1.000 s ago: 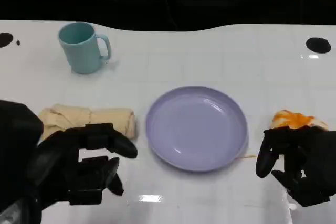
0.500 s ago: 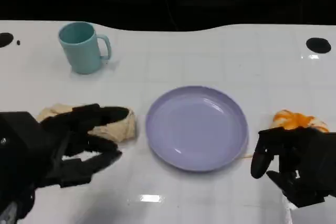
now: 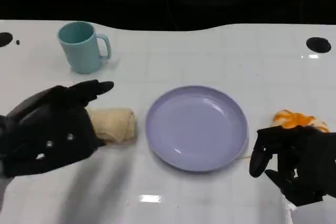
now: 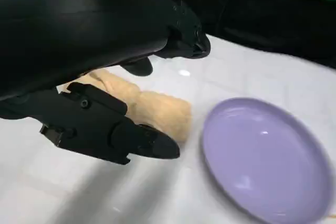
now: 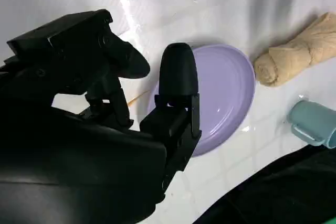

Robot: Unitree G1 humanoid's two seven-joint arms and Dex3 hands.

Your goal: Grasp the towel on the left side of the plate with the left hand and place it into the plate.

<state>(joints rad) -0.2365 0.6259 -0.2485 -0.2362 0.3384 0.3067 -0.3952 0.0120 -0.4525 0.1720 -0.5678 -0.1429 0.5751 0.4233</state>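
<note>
The left hand (image 3: pixel 50 129) is hovering at the lower left of the head frame, over the left part of the towel (image 3: pixel 113 123), fingers spread and grasping nothing. In the left wrist view the fingers (image 4: pixel 131 140) are standing apart above and in front of the towel (image 4: pixel 157 111); contact cannot be told.

The towel, a beige roll, is lying on the white bench (image 3: pixel 210 56) just left of the plate (image 3: pixel 197 127), apart from its rim. The plate is lavender, sitting at frame centre with nothing in it.

The right hand (image 3: pixel 291 158) is sitting at the lower right of the head frame, fingers curled in, holding nothing. Just behind it an orange and white thing (image 3: pixel 296 119) is lying on the bench, partly hidden, too unclear to name.

A teal mug (image 3: pixel 81 46) is standing upright at the upper left of the frame, handle pointing right, well apart from the towel.

In the right wrist view the plate (image 5: pixel 226 98), the towel (image 5: pixel 296 56) and the mug (image 5: pixel 315 124) are showing beyond the curled fingers (image 5: pixel 176 82).
</note>
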